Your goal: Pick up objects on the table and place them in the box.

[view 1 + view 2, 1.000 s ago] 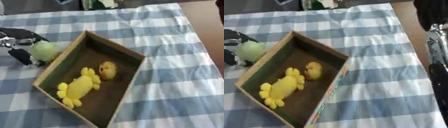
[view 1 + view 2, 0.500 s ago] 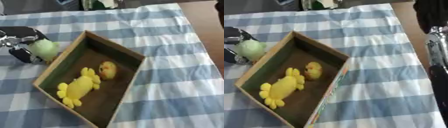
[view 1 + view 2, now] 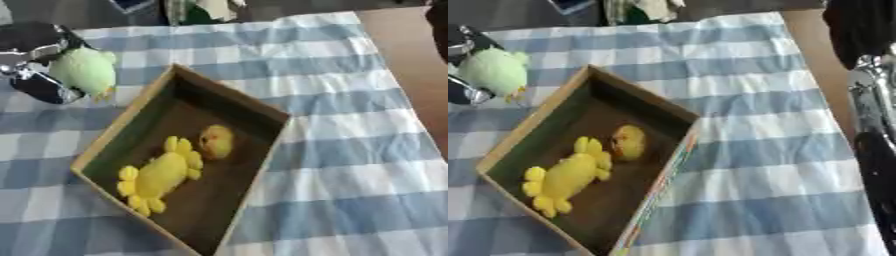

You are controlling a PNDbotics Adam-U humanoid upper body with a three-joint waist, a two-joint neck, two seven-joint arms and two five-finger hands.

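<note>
While gripping a green toy [image 3: 85,71] at upper left, left hand [image 3: 33,64] fingers curled round it, beside the box [image 3: 273,131].

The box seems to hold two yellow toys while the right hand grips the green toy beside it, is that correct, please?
Not quite: the left hand grips the green toy, as the left eye view shows. The box does hold two yellow toys.

Blue-and-white checked tablecloth [image 3: 350,150] covered table; bare brown tabletop [image 3: 407,45] ran past right edge; dark blurred clutter [image 3: 188,7] lay beyond far edge.
</note>
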